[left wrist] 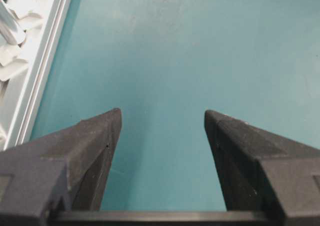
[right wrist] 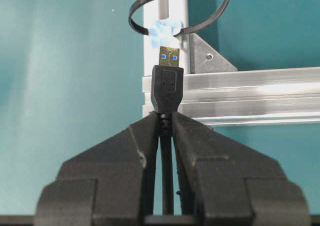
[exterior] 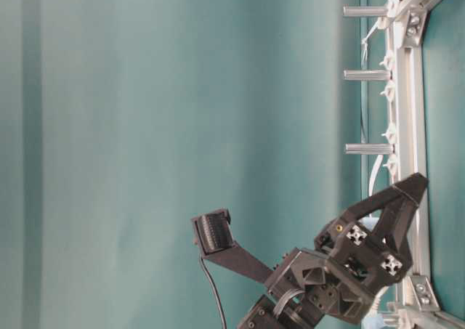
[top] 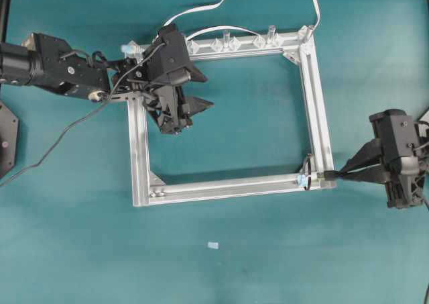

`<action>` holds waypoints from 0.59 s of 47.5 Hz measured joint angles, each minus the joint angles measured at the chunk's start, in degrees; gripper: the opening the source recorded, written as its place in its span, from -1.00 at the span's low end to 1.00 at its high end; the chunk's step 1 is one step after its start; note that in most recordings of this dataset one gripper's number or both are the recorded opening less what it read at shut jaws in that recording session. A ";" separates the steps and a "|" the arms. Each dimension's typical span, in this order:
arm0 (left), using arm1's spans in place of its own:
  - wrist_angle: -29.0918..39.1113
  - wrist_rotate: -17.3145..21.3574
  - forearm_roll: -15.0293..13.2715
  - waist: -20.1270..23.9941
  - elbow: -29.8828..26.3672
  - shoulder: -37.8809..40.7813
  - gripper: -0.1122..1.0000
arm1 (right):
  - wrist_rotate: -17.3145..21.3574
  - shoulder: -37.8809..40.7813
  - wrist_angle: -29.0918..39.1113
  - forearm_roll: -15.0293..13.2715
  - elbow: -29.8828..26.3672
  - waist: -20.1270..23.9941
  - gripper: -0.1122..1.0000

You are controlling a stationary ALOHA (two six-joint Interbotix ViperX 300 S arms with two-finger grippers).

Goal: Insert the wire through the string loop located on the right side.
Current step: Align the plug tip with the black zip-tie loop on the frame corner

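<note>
Right pincer [right wrist: 166, 123] clamped on wire [right wrist: 167, 89], plug tip just short of string loop [right wrist: 175, 11] ahead. Left pincer [left wrist: 162, 131] agape, empty, above bench [left wrist: 200, 46].

no readable text, no labels, no brands, no numbers, no signs in any view

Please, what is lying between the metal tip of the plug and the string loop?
In the right wrist view, only the pale-blue bit at the base of the string loop, over the aluminium frame, lies beyond the wire.
</note>
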 measured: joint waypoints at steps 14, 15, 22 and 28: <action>0.00 0.00 0.09 0.00 0.00 0.00 0.45 | 0.00 0.00 -0.09 -0.09 -0.09 -0.35 -0.55; 0.00 0.00 0.09 0.00 -0.09 -0.09 0.45 | 0.00 0.00 -0.09 -0.09 -0.09 -0.44 -0.55; 0.00 0.00 0.00 0.00 0.00 0.00 0.45 | 0.00 0.09 -0.09 -0.09 -0.09 -0.44 -0.55; 0.00 0.00 0.00 0.00 0.00 -0.09 0.45 | 0.00 0.00 -0.09 -0.09 -0.09 -0.44 -0.55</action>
